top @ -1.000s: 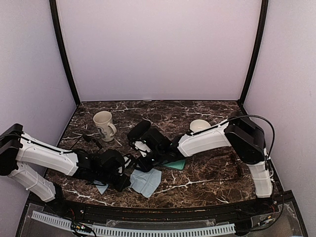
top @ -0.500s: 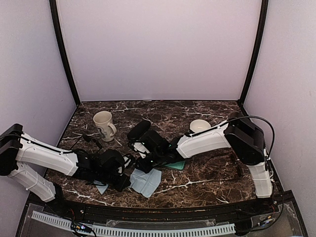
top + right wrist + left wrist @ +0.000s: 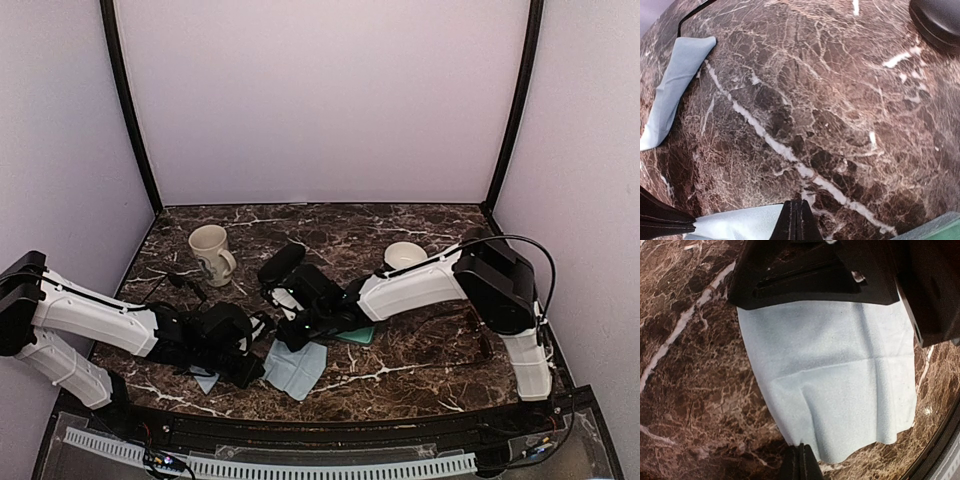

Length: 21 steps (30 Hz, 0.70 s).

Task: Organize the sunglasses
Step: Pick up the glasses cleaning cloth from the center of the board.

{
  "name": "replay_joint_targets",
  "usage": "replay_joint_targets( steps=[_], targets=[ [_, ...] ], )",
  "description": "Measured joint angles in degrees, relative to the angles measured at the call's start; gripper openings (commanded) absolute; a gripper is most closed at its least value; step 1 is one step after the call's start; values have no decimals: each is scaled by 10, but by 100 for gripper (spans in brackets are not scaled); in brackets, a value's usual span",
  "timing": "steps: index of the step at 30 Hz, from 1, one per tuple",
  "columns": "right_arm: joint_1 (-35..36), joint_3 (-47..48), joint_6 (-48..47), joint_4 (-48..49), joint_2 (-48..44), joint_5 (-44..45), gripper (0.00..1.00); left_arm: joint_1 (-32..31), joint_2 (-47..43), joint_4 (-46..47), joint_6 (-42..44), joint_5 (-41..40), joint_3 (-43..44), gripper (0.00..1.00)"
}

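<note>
The left gripper (image 3: 800,465) and right gripper (image 3: 796,222) are sitting pinched shut beside a pale cloth (image 3: 840,380) near the surface's (image 3: 420,225) front edge. Sunglasses (image 3: 186,284) are lying loose near its left edge, so organizing is hardly beginning.

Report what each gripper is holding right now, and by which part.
Left gripper: shut on the pale blue cloth, pinching its edge. Right gripper: shut at what looks like that cloth's opposite edge, apparently pinching it too.
</note>
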Motion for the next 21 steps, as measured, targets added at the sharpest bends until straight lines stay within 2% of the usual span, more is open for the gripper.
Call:
replay_joint_targets(
  steps=[12, 21],
  targets=[
    [-20, -99, 22, 26, -94, 9, 0, 8, -1, -12, 70, -12, 29, 0],
    [-29, -178, 39, 52, -198, 49, 0, 9, 7, -31, 180, -9, 123, 0]
  ],
)
